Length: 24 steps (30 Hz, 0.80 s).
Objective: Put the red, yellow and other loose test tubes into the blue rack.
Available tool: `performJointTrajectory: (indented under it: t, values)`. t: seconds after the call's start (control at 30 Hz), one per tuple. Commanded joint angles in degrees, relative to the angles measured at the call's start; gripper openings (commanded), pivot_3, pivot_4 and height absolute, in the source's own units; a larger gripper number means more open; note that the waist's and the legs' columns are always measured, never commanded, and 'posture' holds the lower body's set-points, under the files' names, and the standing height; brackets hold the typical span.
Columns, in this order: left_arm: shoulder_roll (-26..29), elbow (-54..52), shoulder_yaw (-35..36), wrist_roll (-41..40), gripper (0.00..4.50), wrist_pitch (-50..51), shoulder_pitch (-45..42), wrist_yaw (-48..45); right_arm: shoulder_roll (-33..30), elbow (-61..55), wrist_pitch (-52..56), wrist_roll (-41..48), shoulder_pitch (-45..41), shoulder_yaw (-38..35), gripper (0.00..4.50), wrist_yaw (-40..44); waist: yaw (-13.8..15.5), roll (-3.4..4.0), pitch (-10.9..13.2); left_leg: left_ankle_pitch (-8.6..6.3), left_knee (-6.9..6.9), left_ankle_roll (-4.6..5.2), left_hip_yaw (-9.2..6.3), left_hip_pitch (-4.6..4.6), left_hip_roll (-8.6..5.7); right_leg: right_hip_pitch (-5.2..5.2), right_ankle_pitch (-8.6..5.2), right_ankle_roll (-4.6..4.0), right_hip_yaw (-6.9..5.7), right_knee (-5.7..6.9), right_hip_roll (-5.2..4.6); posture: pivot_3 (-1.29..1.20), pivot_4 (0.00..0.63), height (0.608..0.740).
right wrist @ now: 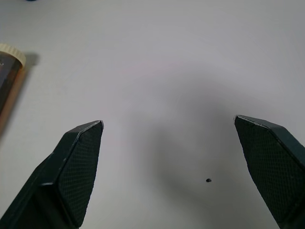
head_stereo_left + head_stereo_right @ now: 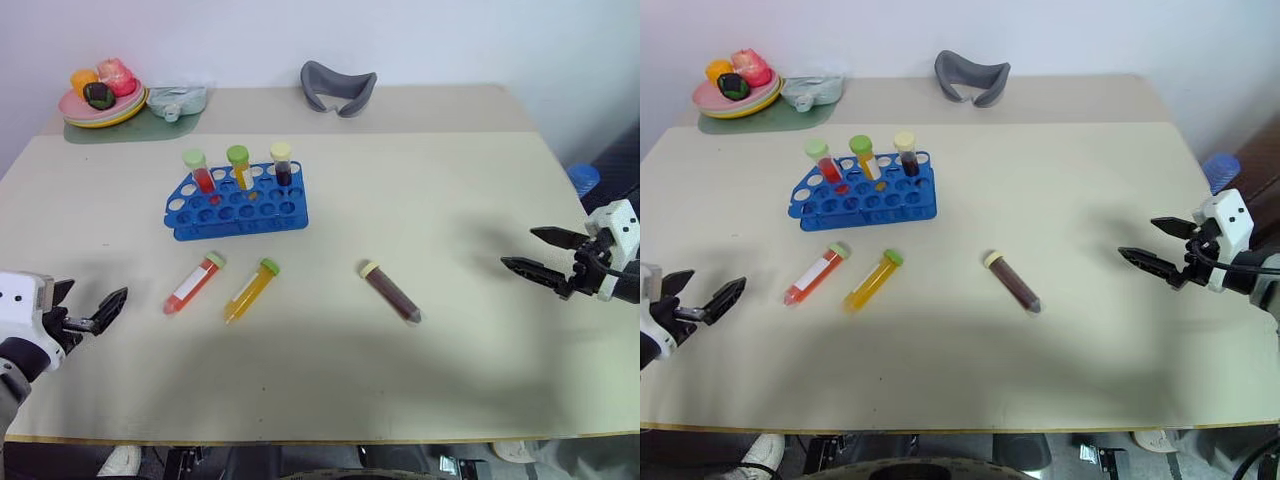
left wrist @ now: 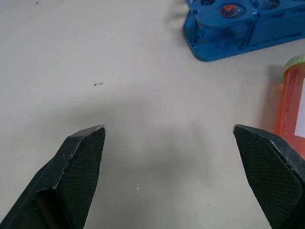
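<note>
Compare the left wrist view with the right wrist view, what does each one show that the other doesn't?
Left wrist view alone: a corner of the blue rack and the red tube with its pale green cap, lying on the table beside the open left gripper.

Right wrist view alone: the cream-capped end of the dark brown tube, lying on the table off to one side of the open right gripper.

Both: two spread black fingers with nothing between them, over the bare beige table.

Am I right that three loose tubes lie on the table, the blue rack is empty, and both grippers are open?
Not quite: the rack already holds three upright tubes, as the left eye view shows. The three loose tubes do lie on the table, and both grippers are open.
</note>
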Motion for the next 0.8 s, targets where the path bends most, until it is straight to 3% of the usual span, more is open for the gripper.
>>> performJointTrajectory:
  t: [0.03, 0.5, 0.8]
  values:
    - [-0.3, -1.9, 2.5, -0.5, 4.38, -1.0, 0.6, 0.7, -0.8, 0.1, -1.2, -0.3, -2.2, 0.5, 4.50, 0.5, 0.0, 0.00, 0.0, 0.00, 0.00, 0.00, 0.00, 0.00, 0.00, 0.00, 0.00, 0.00, 0.00, 0.00, 0.00, 0.00, 0.150, 0.740]
    - [0.3, -3.3, -0.7, -1.8, 4.38, -1.0, -2.7, -0.6, -0.3, -7.7, 3.6, 0.7, -3.6, 2.2, 4.50, -2.6, 0.2, 0.00, 0.0, 0.00, 0.04, 0.00, -0.01, -0.01, 0.00, 0.00, 0.00, 0.00, -0.01, 0.02, 0.00, 0.00, 0.150, 0.740]
    - [4.8, -4.4, -16.0, -1.9, 4.38, -3.3, -12.3, -9.1, -2.0, -33.1, 21.5, 6.8, -3.2, 3.0, 4.50, -11.5, 0.2, 0.01, 0.0, 0.00, 0.04, 0.00, -0.02, -0.02, 0.00, -0.01, 0.01, 0.01, -0.01, 0.05, 0.00, 0.00, 0.150, 0.740]
